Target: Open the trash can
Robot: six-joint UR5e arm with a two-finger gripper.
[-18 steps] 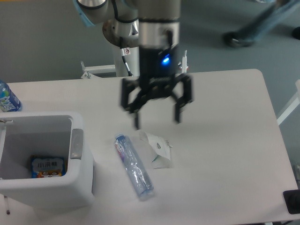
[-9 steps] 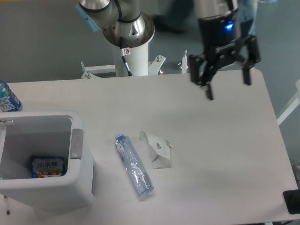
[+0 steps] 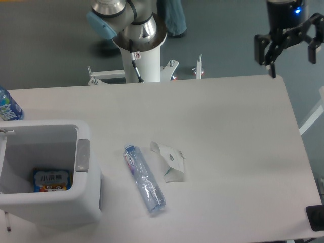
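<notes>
The white trash can (image 3: 86, 200) stands at the table's front left corner. Its top is open and I see inside it; a blue and orange packet (image 3: 51, 180) lies at the bottom. The grey push tab (image 3: 83, 155) is on its right rim. No lid shows. My gripper (image 3: 292, 54) is open and empty, high at the top right, above the table's far right corner, far from the trash can.
A clear plastic bottle (image 3: 145, 178) lies on the table right of the trash can, with a white folded carton (image 3: 169, 162) beside it. A blue-labelled bottle (image 3: 8, 107) stands at the left edge. The arm's white base post (image 3: 137, 50) is behind the table.
The gripper has moved from above the carton at mid-table up and right to beyond the far right corner. It stayed open. The trash can and other things have not moved.
</notes>
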